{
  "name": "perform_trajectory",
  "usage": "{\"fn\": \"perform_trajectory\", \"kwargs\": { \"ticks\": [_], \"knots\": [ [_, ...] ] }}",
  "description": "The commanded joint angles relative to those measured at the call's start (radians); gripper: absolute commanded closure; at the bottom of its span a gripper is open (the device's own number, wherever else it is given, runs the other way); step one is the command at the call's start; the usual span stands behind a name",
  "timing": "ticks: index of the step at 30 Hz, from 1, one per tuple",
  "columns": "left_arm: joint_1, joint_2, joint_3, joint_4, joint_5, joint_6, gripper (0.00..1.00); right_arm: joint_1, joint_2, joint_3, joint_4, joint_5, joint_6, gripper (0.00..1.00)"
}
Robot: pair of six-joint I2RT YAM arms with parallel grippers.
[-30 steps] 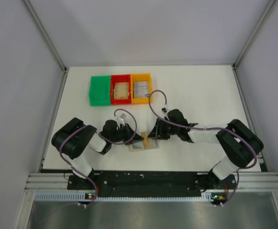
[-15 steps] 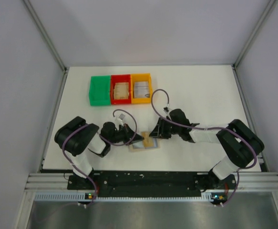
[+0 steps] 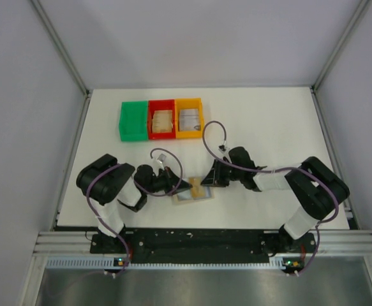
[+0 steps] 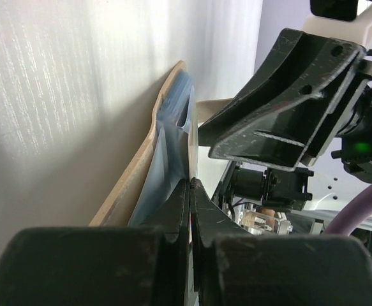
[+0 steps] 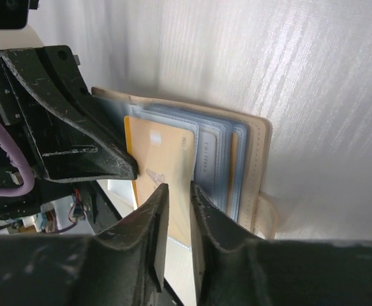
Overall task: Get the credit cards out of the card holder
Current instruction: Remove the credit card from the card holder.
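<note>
The card holder (image 3: 187,197) lies open on the table between my two arms, tan outside, blue-grey pockets inside (image 5: 214,159). A yellowish credit card (image 5: 157,156) sticks partly out of its pocket; it shows as a tan patch from above (image 3: 200,190). My right gripper (image 5: 178,189) hovers over this card's lower end with its jaws a narrow gap apart, holding nothing. My left gripper (image 4: 191,183) is shut, its tips against the blue lining (image 4: 157,172) at the holder's left side. Whether it pinches a layer is unclear.
Green (image 3: 133,121), red (image 3: 161,120) and orange (image 3: 189,118) bins stand in a row at the back left. The red one holds tan cards, the orange one grey cards. Grey walls enclose the table on three sides.
My left arm has shifted slightly. My right gripper has narrowed its jaws over the holder's right half. My left gripper stays at the holder's left side.
</note>
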Motion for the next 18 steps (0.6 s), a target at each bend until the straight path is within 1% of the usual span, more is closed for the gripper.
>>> {"fn": "perform_trajectory", "kwargs": {
  "ticks": [1, 2, 7, 14, 15, 17, 18],
  "knots": [
    [0.002, 0.002, -0.009, 0.212, 0.017, -0.019, 1.00, -0.003, 0.028, -0.011, 0.088, -0.070, 0.022, 0.84],
    [0.002, 0.003, -0.011, 0.218, 0.016, -0.019, 1.00, -0.003, 0.029, -0.011, 0.089, -0.070, 0.022, 0.85],
    [0.002, 0.011, -0.017, 0.253, 0.017, -0.029, 1.00, -0.004, 0.031, -0.020, 0.089, -0.055, 0.021, 1.00],
    [0.004, 0.006, -0.022, 0.267, 0.017, -0.032, 1.00, -0.004, 0.016, 0.003, -0.033, 0.006, -0.047, 1.00],
    [0.004, 0.006, -0.020, 0.267, 0.017, -0.030, 1.00, -0.004, 0.014, 0.009, -0.041, 0.008, -0.053, 0.98],
    [0.005, 0.011, -0.023, 0.273, 0.019, -0.029, 1.00, -0.004, 0.013, 0.028, -0.090, 0.023, -0.076, 0.86],
    [0.004, 0.013, -0.023, 0.282, 0.022, -0.032, 1.00, 0.000, 0.011, 0.038, -0.124, 0.034, -0.090, 0.83]
  ]
}}
